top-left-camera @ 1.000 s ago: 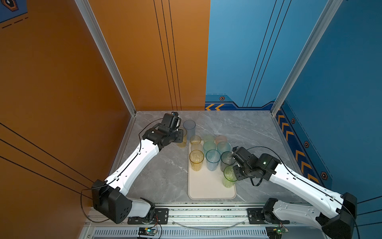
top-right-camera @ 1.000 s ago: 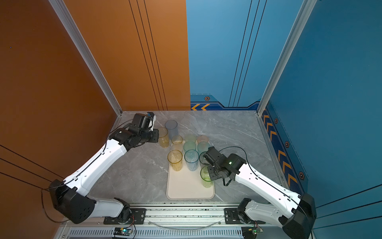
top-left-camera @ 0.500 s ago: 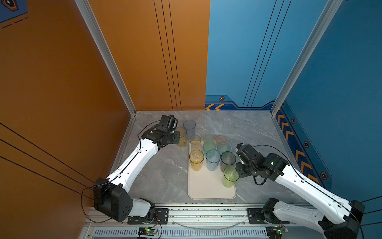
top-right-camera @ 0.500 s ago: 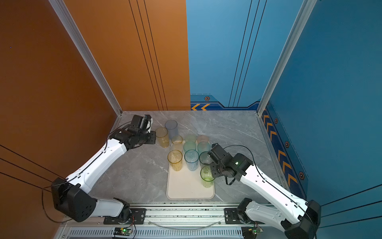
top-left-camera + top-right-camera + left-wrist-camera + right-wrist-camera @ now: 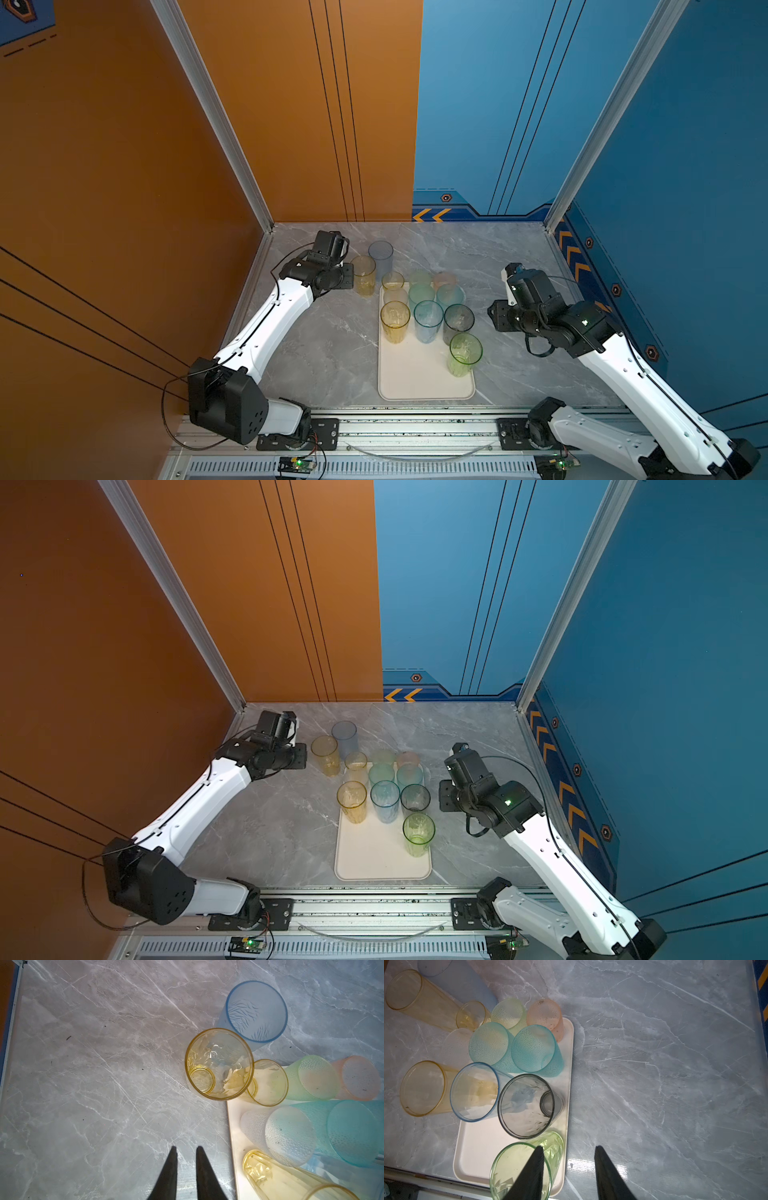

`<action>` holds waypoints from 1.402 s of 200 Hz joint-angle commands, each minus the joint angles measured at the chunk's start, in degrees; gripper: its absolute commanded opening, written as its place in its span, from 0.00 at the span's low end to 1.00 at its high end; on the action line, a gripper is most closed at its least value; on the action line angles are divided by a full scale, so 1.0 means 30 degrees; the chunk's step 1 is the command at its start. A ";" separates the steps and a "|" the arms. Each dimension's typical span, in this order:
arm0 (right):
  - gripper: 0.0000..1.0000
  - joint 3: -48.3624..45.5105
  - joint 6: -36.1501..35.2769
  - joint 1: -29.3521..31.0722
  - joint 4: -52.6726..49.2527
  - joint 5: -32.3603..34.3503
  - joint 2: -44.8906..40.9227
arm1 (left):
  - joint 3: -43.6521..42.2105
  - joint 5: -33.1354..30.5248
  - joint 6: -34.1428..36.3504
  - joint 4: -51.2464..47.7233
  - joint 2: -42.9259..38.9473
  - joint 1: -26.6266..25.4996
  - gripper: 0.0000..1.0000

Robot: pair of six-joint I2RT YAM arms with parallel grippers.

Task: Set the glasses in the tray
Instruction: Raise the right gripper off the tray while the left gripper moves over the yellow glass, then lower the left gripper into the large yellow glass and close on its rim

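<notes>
Table top (image 5: 675, 1064): grey marble-look slab, polished and glossy, throws glare. Tray (image 5: 477, 1147): smooth cream plastic, matt to satin. Glasses (image 5: 384, 800): all translucent plastic. Yellow tumbler (image 5: 219, 1064), grey tumbler (image 5: 527, 1105) and green tumbler (image 5: 504, 1167): clear, glossy, faceted walls. Teal tumblers (image 5: 533, 1047) and pink tumbler (image 5: 545, 1014): frosted, dimpled skin. Blue tumbler (image 5: 256, 1011): frosted matt, wavy ridges inside. Arm shells (image 5: 266, 328): smooth white plastic, joints matt black. Front rail (image 5: 415, 428): bare brushed metal.
</notes>
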 commanded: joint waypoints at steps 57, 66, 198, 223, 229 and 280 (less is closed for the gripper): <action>0.40 0.1701 -0.1303 -0.0683 0.1102 -0.0650 0.2115 | 0.2263 0.1715 0.0635 -0.0968 0.2888 0.0769 0.18; 0.40 0.1919 -0.1419 -0.0696 0.1154 -0.0708 0.2321 | 0.2527 0.1723 0.0679 -0.0969 0.3179 0.0801 0.18; 0.40 0.3070 -0.2409 -0.1414 0.1714 -0.1553 0.4217 | 0.5505 0.1986 0.0914 -0.1170 0.6605 0.1158 0.20; 0.40 0.3042 -0.2469 -0.1586 0.1722 -0.1621 0.4199 | 0.5884 0.2005 0.0944 -0.1244 0.7031 0.1183 0.20; 0.40 0.3052 -0.2498 -0.1618 0.1731 -0.1627 0.4199 | 0.5989 0.2002 0.0987 -0.1289 0.7140 0.1183 0.20; 0.40 0.3107 -0.2629 -0.1963 0.1735 -0.1819 0.4199 | 0.6562 0.1620 0.1233 -0.1663 0.7820 0.1183 0.19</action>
